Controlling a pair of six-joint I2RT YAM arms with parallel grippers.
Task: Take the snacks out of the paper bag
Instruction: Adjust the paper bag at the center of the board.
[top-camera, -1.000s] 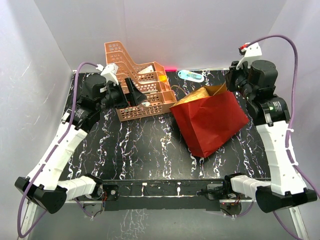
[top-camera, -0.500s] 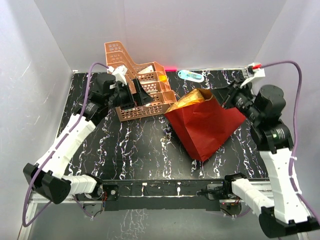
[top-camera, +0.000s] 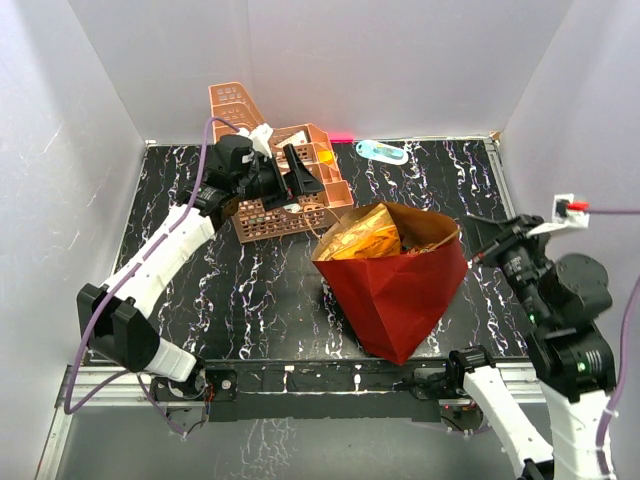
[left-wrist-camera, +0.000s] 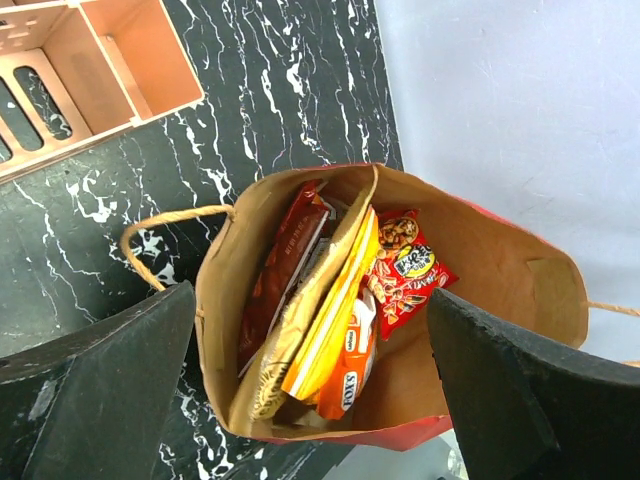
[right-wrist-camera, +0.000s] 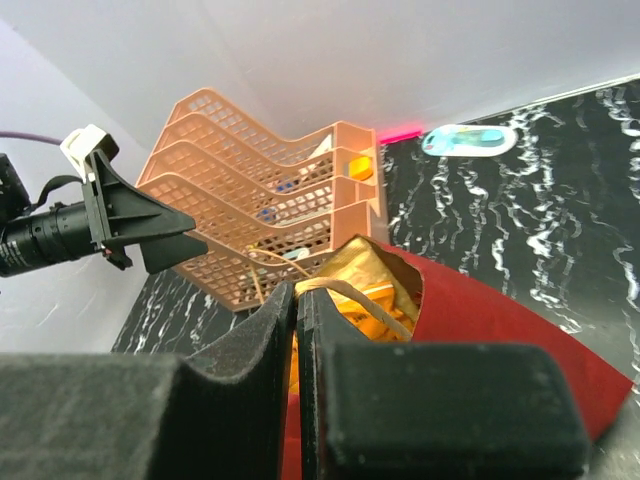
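Note:
The red paper bag (top-camera: 400, 295) stands mouth-up in the middle of the table, brown inside (left-wrist-camera: 500, 270). My right gripper (top-camera: 482, 253) is at its right rim, shut on a twine handle (right-wrist-camera: 352, 296); in the right wrist view the gripper (right-wrist-camera: 297, 292) pinches the twine. Inside are the snacks: a tan-gold chip bag (left-wrist-camera: 290, 350), an orange bag (left-wrist-camera: 335, 320), a red packet (left-wrist-camera: 405, 270), a dark red packet (left-wrist-camera: 280, 275) and a small orange packet (left-wrist-camera: 352, 385). My left gripper (top-camera: 305, 176) hangs open over the rack, apart from the bag; in its own view the gripper (left-wrist-camera: 310, 292) frames the bag's mouth.
The peach tiered rack (top-camera: 285, 175) stands at the back left, just behind the bag. A small blue-green bottle (top-camera: 382, 151) lies by the back wall. The bag's other twine handle (left-wrist-camera: 165, 222) droops over the black marbled table (top-camera: 250, 290). Grey walls close in on three sides.
The right arm has drawn back toward the near right, pulling the bag by its handle from lying tilted to standing mouth-up. The left gripper has swung right over the rack toward the bag.

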